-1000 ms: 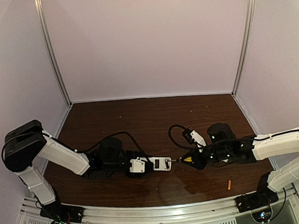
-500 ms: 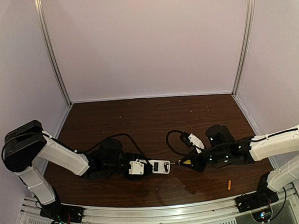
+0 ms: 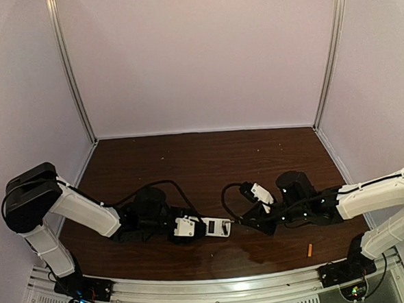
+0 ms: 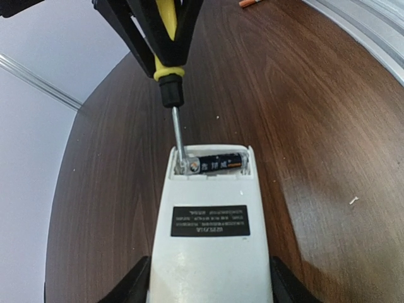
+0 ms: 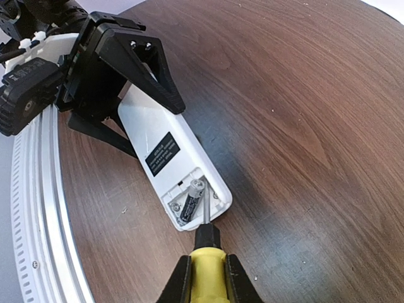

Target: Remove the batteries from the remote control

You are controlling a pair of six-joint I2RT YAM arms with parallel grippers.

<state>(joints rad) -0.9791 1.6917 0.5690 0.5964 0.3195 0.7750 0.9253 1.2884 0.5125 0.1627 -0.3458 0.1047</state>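
Observation:
The white remote control (image 3: pixel 215 227) is held back-up above the brown table, its cover off. My left gripper (image 3: pixel 191 228) is shut on its near end; in the left wrist view the remote (image 4: pixel 211 252) fills the space between the jaws. The dark battery (image 4: pixel 218 165) lies in the open recess and also shows in the right wrist view (image 5: pixel 190 201). My right gripper (image 3: pixel 260 222) is shut on the yellow-handled screwdriver (image 5: pixel 208 278), whose tip rests in the recess beside the battery. The orange battery (image 3: pixel 308 250) lies loose on the table near the right arm.
A metal rail (image 3: pixel 210 288) runs along the table's near edge, close to the remote in the right wrist view (image 5: pixel 31 208). Pale booth walls (image 3: pixel 196 62) close the back and sides. A black cable loops above the right gripper (image 3: pixel 226 191).
My right arm has moved left, bringing the screwdriver tip into the remote's open recess. The left gripper and the remote have shifted only slightly.

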